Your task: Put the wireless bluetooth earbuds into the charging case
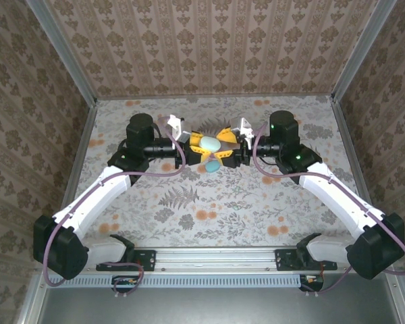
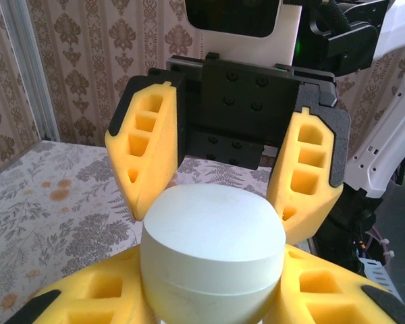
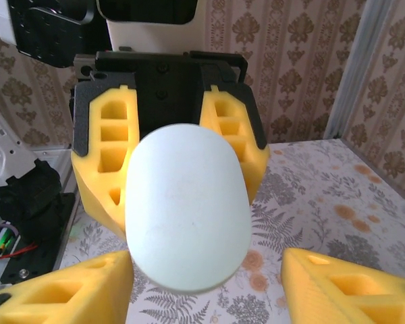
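The left gripper (image 1: 197,143) clamps a pale mint, pebble-shaped plastic charging case (image 1: 210,143) above the floral mat (image 1: 223,202), the right gripper (image 1: 228,145) facing it, jaws spread apart.

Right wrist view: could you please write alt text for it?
A pale charging case sits centre frame, clamped by the yellow-fingered left gripper. The right gripper stands open on either side below, over a floral mat.

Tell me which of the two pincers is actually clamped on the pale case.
The left pincer: its yellow fingers hug the pale case on both sides, whereas the right pincer has its fingers spread, with gaps beside it.
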Available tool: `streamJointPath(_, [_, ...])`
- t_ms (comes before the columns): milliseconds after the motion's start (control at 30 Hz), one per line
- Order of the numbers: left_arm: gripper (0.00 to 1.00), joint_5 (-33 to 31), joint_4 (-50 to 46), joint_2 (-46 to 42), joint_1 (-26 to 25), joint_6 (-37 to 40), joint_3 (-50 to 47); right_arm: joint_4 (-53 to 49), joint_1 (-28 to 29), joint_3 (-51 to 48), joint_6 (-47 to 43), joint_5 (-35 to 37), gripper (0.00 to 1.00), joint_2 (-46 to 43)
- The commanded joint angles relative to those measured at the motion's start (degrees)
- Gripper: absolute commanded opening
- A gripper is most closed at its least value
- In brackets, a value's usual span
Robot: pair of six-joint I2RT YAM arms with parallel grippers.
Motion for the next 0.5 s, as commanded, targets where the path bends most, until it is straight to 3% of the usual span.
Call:
streamJointPath(0, [0.26, 0.1, 4.2, -0.8, 0.1, -1.9, 0.3, -1.0, -0.1, -1.1, 1.4, 2.4, 0.65, -2.0])
streamJointPath(167, [0.25, -1.8, 7.3, -1.0, 0.1, -4.2, -0.7, 4.9, -0.1, -2.6, 11.0, 3.6, 0.66, -3.3])
streamJointPath(300, [0.25, -6.1, 13.4, -1.7, 0.1, -8.4, -3.4, 9.6, -0.2, -2.4, 27.2, 7.5, 0.66, -3.7])
streamJointPath(467, [0.24, -9.8, 21.8, -1.9, -0.2, -13.9, -6.6, 6.7, -0.2, 1.4, 47.1, 11.4, 0.63, -2.5])
